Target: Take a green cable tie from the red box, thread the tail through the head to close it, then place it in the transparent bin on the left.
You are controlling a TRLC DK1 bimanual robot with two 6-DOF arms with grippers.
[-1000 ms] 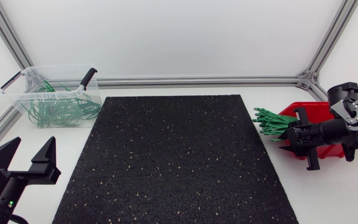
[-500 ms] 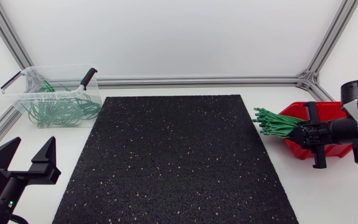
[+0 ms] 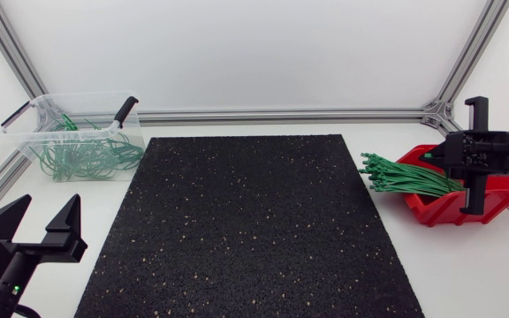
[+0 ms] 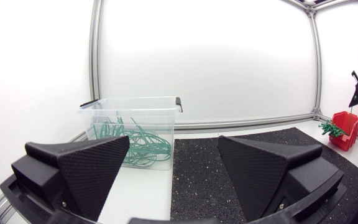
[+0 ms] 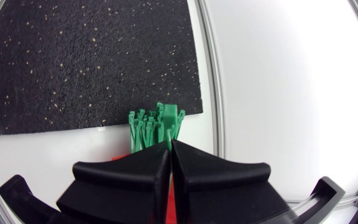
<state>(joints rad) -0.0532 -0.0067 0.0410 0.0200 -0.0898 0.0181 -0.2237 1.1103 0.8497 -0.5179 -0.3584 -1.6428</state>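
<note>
Nearest, at the surface's left front corner, the left gripper [image 3: 46, 210] rests released beside the black mat [image 3: 254, 221]. At the right edge, above the red box [image 3: 502, 190] with its tie bundle [image 3: 405, 177], the right gripper [image 5: 169, 146] is clenched on one green cable tie [image 5: 169, 117]. Far left, the transparent bin [image 3: 34, 146] holds looped ties [image 3: 91, 157].

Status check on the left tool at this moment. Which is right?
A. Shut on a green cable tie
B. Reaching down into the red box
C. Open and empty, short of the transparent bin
C: the left tool has its fingers spread wide with nothing between them, and it sits nearer the table's front than the transparent bin.
</note>
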